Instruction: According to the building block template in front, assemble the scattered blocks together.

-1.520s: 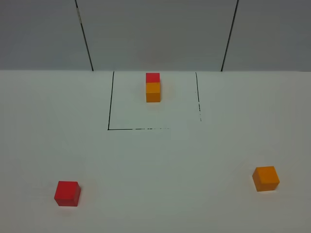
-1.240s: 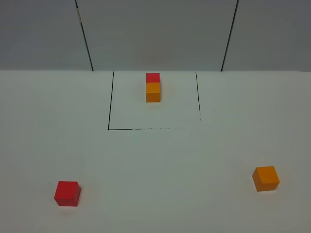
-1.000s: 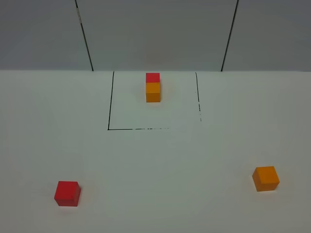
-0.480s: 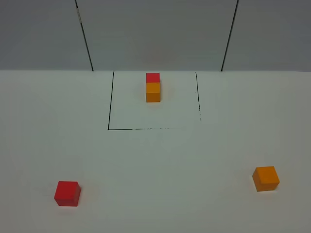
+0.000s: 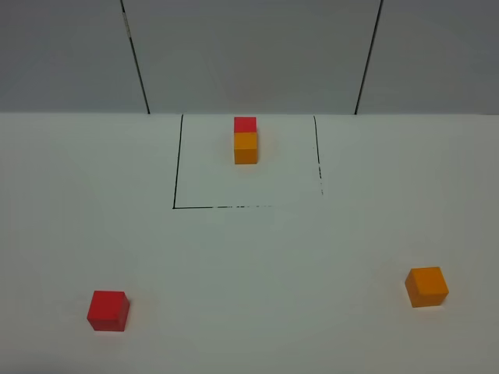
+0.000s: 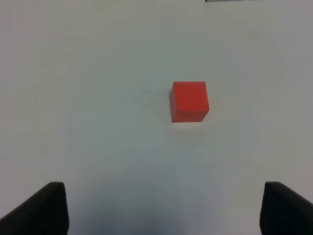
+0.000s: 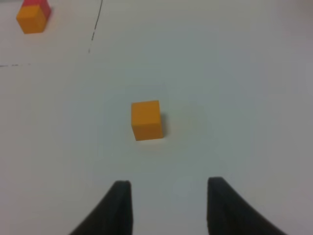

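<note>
The template is an orange block (image 5: pixel 245 148) with a red block (image 5: pixel 245 124) directly behind it, touching, inside a black-lined square at the table's back; it also shows in the right wrist view (image 7: pixel 32 18). A loose red block (image 5: pixel 107 310) lies at the front left, also in the left wrist view (image 6: pixel 189 101). A loose orange block (image 5: pixel 426 286) lies at the front right, also in the right wrist view (image 7: pixel 146 120). My left gripper (image 6: pixel 161 208) is open and empty, short of the red block. My right gripper (image 7: pixel 168 203) is open and empty, short of the orange block. No arm shows in the exterior view.
The black square outline (image 5: pixel 175 183) marks the template area on the white table. A grey panelled wall (image 5: pixel 249 54) stands behind the table's far edge.
</note>
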`<act>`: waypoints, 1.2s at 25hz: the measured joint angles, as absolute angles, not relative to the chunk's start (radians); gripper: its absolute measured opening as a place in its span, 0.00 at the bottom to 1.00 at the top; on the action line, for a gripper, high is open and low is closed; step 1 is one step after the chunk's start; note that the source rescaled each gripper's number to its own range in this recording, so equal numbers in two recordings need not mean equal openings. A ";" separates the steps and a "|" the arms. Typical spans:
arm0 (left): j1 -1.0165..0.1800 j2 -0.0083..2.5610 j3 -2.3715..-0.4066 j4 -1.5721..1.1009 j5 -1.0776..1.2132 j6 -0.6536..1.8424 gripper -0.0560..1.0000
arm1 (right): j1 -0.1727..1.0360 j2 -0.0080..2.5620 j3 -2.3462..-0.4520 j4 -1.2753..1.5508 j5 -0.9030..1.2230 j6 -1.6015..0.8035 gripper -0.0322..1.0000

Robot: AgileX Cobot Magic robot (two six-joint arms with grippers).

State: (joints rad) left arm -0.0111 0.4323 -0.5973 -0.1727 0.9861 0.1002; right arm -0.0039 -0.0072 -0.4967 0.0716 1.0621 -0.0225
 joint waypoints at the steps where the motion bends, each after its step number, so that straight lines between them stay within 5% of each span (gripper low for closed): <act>1: -0.011 0.493 -0.618 -0.175 0.985 0.100 0.70 | -0.004 -0.007 -0.497 0.072 1.062 -0.023 0.04; 14: -0.011 1.059 -0.916 -0.275 1.045 0.095 0.70 | -0.004 -0.007 -0.497 0.072 1.062 -0.023 0.04; 25: -0.015 1.261 -0.938 -0.258 1.059 0.046 0.70 | -0.004 -0.007 -0.497 0.072 1.062 -0.023 0.04; 30: -0.118 1.316 -0.938 -0.138 1.027 -0.047 0.70 | -0.004 -0.007 -0.497 0.072 1.062 -0.023 0.04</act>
